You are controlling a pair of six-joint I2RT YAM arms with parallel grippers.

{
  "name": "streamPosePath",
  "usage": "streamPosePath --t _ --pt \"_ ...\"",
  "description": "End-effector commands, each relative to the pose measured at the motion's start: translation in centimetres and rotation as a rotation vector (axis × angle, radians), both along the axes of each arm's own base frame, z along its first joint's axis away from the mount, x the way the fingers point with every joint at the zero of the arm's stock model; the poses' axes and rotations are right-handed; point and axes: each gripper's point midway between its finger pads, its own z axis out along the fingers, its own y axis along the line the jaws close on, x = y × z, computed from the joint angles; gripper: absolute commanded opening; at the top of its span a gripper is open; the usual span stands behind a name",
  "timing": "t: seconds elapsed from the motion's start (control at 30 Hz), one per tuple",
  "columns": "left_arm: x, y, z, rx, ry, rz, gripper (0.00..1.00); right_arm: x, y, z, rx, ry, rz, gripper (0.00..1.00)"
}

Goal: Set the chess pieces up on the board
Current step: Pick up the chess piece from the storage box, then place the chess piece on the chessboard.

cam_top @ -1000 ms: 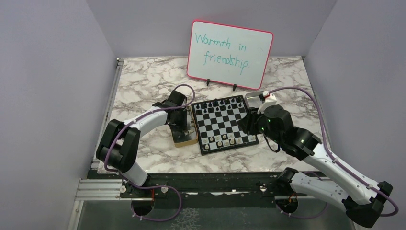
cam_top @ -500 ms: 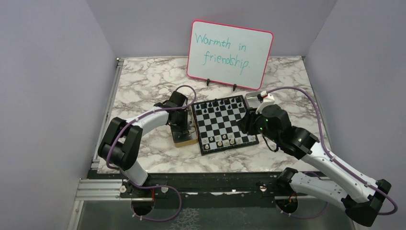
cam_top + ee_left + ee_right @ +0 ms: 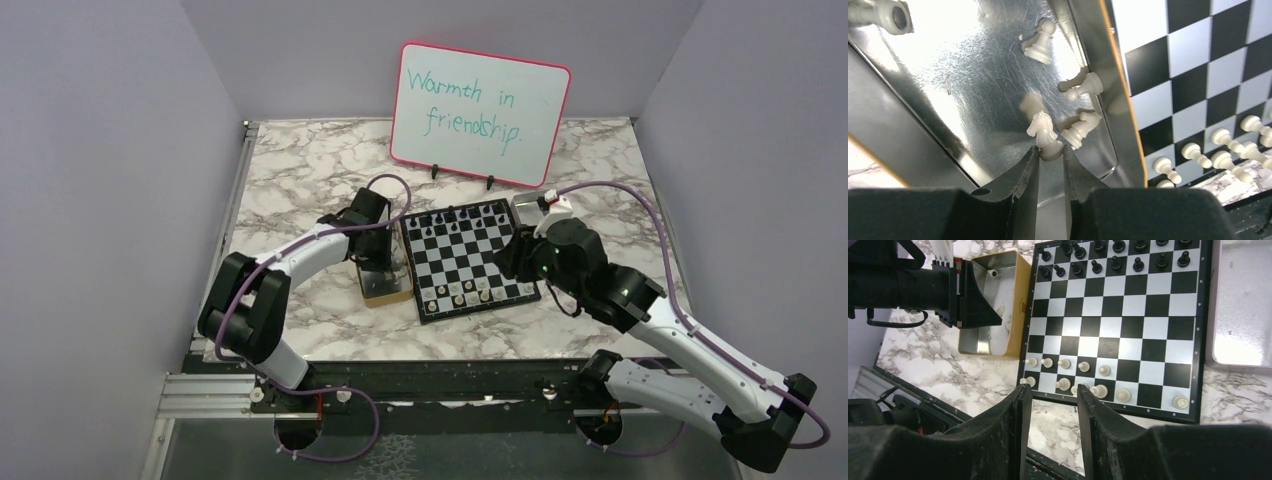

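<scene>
The board lies mid-table with black pieces on its far rows and cream pieces on its near rows. My left gripper is down inside the tan box, shut on the base of a cream knight. Four more cream pieces lie loose in the box: two further in, one by the wall, and one beside the knight. My right gripper is open and empty, hovering over the board's near edge.
A silver tray lies right of the board. A whiteboard stands behind it. The box's metal walls closely surround the left fingers. The table is marble-patterned.
The left wrist has shifted slightly over the tan box. The right arm has edged a little to the left. The pieces on the board have not moved.
</scene>
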Motion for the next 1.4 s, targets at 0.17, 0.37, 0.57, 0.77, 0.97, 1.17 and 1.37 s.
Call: streamPosePath --t 0.17,0.37,0.57,0.77,0.97,1.17,1.37 --pt "1.8 -1.3 7.2 -0.106 -0.256 -0.096 0.20 -0.4 2.3 0.0 0.151 0.051 0.025 0.44" --pt "1.1 -3.4 12.4 -0.252 -0.496 -0.303 0.19 -0.5 4.2 -0.1 0.205 0.093 0.076 0.46" --pt "-1.8 -5.5 15.9 -0.400 -0.686 -0.535 0.18 -0.2 5.5 -0.4 0.231 0.139 0.084 0.46" --pt "-5.5 -6.8 16.3 -0.434 -0.851 -0.793 0.17 -0.4 7.7 1.5 0.278 0.128 0.193 0.45" --pt "-7.2 -7.4 17.2 -0.444 -0.969 -0.901 0.16 -1.3 10.7 2.4 0.299 0.176 0.355 0.43" --pt "-8.6 -7.9 16.7 -0.485 -0.974 -0.986 0.15 -2.0 12.5 2.0 0.351 0.246 0.428 0.45" --pt "-9.5 -8.4 16.4 -0.520 -0.956 -1.029 0.15 -2.4 13.9 1.4 0.386 0.288 0.488 0.45"
